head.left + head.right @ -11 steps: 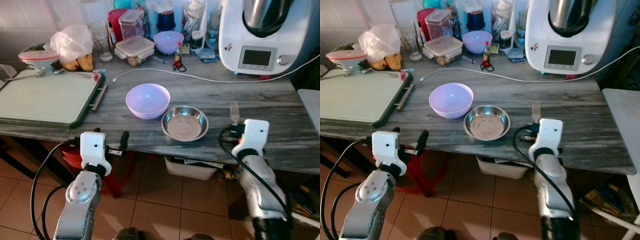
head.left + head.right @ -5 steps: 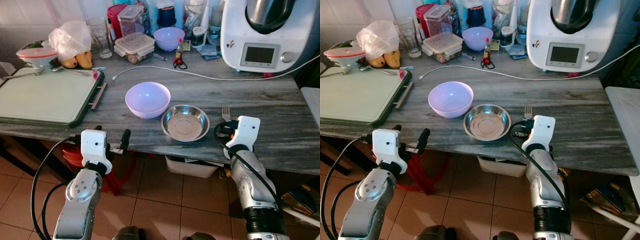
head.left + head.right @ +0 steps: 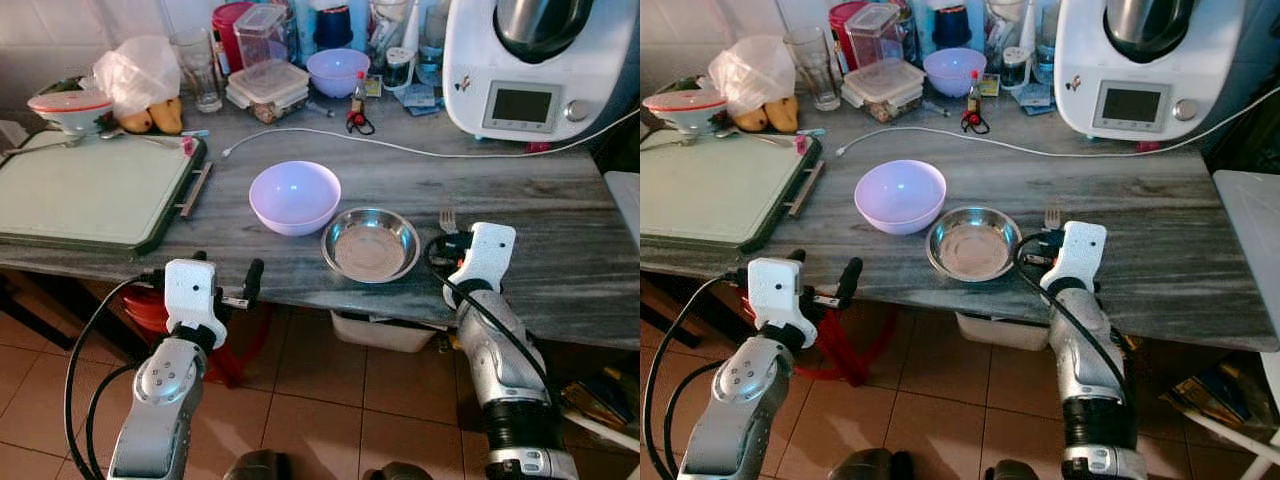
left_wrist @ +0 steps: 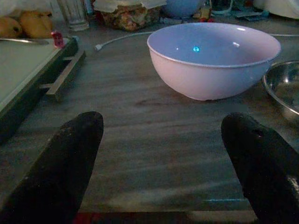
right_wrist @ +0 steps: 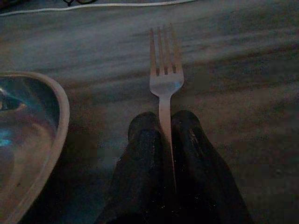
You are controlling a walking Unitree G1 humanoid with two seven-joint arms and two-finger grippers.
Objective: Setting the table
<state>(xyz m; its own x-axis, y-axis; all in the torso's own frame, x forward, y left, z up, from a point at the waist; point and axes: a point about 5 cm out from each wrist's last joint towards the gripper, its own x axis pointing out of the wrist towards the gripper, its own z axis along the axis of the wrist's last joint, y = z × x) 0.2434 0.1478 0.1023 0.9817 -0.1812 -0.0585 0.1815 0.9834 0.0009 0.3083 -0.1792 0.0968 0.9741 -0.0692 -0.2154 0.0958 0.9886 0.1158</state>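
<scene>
Nearest, down at about seven o'clock from the middle of the scene, the left tool (image 3: 250, 277) hangs just off the front edge of the surface (image 3: 520, 190), its two black fingers (image 4: 74, 154) spread wide with nothing between them. I'd guess it is simply waiting its turn, already aimed at the lilac bowl (image 3: 294, 196).

Over at four o'clock the right tool (image 5: 162, 128) is pressed together on the handle of a fork (image 5: 163, 79), pinching it low, with the tines pointing away across the surface. The fork sits just beside the steel bowl (image 3: 370, 243), at that bowl's three o'clock, which is where cutlery belongs in a place setting; whether it already rests flat on the surface or is a hair above it I cannot tell. A grip so far back leaves the tines free to settle.

The two bowls sit close together in the middle, the lilac one at ten o'clock of the steel one.

The surface is grey, wood-grained and long. At nine o'clock lies a pale green tray (image 3: 90, 190). A white cable (image 3: 400, 150) runs across behind the bowls. Along the far wall, around twelve o'clock, stand containers, a glass, a second lilac bowl (image 3: 337, 72) and mangoes (image 3: 160, 120); at one o'clock looms a white kitchen machine (image 3: 530, 60). Below, the floor (image 3: 300, 420) is tiled in terracotta.
</scene>
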